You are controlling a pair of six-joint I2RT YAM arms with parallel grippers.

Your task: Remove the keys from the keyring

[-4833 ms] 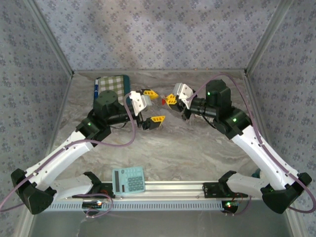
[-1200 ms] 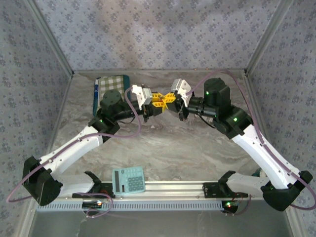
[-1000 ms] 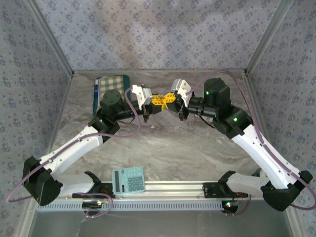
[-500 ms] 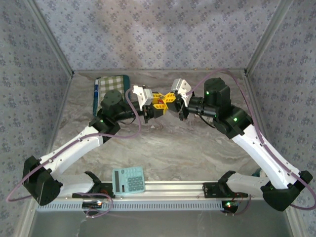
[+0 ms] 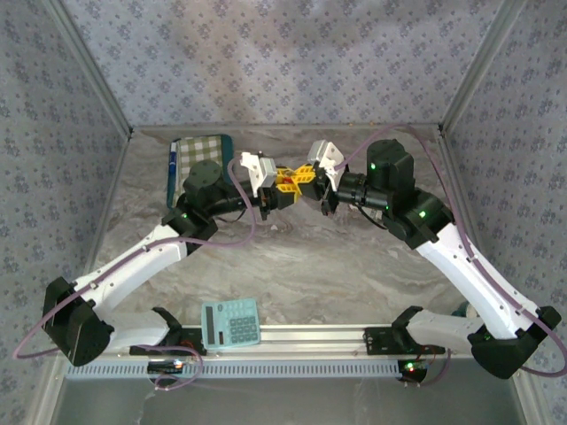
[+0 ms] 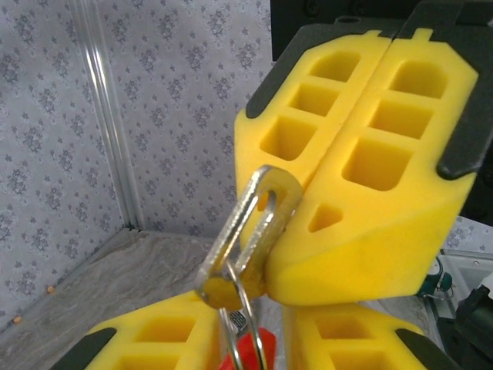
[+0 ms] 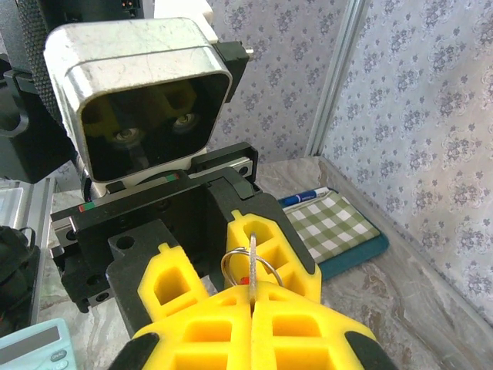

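Both grippers meet in mid-air above the far middle of the table. My right gripper is shut on a flat silver metal piece that stands on edge between its yellow fingers. The wire keyring threads through that piece. The red key hangs on the ring just below it. My left gripper faces the right one, its yellow fingers slightly apart. The ring and the red key sit in the gap between them.
A green checked cloth pad with a blue pen lies at the back left. A teal calculator rests on the near rail. Patterned walls close in the table on three sides.
My left gripper's fingers, wide open a few seconds ago, are closing around the ring and red key. The right gripper stays shut in place.
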